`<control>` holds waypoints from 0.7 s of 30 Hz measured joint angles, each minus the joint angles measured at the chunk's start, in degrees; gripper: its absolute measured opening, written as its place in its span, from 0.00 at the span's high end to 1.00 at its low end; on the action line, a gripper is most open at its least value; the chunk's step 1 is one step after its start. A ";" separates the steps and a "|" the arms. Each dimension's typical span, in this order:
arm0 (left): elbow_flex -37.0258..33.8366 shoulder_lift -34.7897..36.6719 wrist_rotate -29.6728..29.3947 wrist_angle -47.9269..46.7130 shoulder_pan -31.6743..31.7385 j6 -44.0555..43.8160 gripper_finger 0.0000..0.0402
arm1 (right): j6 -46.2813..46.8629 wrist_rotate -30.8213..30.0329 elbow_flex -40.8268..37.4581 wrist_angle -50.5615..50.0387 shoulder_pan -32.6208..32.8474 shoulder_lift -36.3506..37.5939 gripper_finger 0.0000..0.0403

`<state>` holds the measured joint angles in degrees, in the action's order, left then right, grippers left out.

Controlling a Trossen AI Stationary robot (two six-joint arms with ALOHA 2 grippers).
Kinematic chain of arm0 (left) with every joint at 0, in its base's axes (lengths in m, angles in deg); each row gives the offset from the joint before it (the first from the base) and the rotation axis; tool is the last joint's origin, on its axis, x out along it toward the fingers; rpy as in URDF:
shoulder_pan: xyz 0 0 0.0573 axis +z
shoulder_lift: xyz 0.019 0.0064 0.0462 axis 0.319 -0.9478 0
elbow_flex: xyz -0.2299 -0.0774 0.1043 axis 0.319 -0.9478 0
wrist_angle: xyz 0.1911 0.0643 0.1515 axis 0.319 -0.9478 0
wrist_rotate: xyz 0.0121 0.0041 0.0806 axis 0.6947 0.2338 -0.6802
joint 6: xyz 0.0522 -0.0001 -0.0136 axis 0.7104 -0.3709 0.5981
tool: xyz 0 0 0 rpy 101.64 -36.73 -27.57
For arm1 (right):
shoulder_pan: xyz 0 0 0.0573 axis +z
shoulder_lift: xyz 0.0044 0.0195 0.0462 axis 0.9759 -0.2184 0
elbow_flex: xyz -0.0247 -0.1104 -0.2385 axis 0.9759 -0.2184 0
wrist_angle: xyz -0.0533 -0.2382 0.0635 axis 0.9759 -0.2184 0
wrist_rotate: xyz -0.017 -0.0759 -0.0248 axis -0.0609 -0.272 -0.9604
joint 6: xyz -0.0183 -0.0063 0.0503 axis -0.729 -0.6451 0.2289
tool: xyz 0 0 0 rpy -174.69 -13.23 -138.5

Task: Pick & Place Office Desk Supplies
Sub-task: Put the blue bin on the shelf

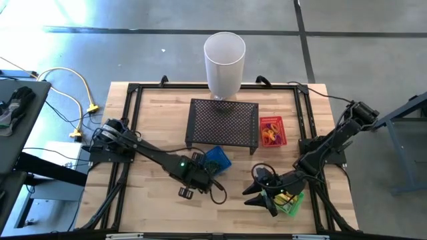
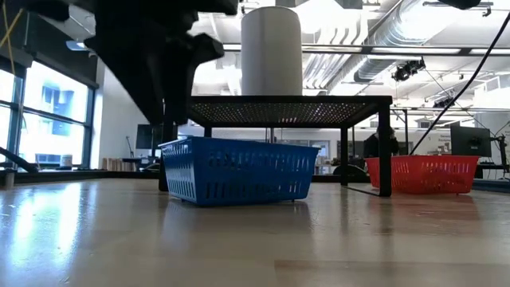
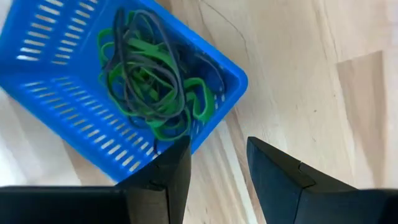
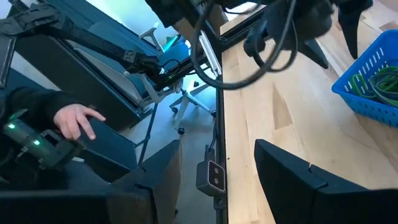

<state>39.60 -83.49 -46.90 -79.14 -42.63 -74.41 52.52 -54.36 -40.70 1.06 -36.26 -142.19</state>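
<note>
The left gripper [image 3: 217, 168] hangs just beside the blue basket [image 3: 74, 118] of green and dark bands [image 3: 149, 87], fingers parted and empty. The right gripper [image 4: 217, 180], fingers also parted and empty, hovers by the green basket [image 1: 290, 203] at the desk's [image 1: 153, 213] edge. Best centre over a single band, then descend straight.

The wooden table [image 1: 160, 207] stands on a grey concrete floor [image 1: 100, 40] crossed by dark seam lines. Yellow cables [image 1: 73, 87] lie on that floor, off the table's left edge. In the low view the room behind is an open workshop: tall windows [image 2: 48, 112] let in bright daylight, silver ducts [image 2: 414, 32] run under the ceiling, and a dark monitor [image 2: 470, 143] stands far back. A person's hand [image 4: 78, 118] rests on dark equipment beside the table.
</note>
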 joint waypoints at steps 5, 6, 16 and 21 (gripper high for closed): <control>-3.17 0.00 -0.69 4.54 0.32 2.11 0.63 | 0.00 -3.00 0.00 -0.11 0.02 0.00 0.53; -3.69 0.02 -0.91 5.25 0.52 2.40 0.63 | -0.02 -3.99 0.00 -0.15 0.00 0.00 0.53; -9.34 0.00 1.09 8.82 3.72 2.91 0.63 | -0.04 -6.91 0.00 -0.17 -1.12 0.00 0.53; -9.74 0.00 1.31 10.45 3.69 6.33 0.66 | -0.02 -6.93 0.00 -0.17 -1.16 0.00 0.53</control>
<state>29.87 -83.49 -45.59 -68.70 -38.94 -68.08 52.49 -61.29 -40.70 0.88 -37.42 -142.19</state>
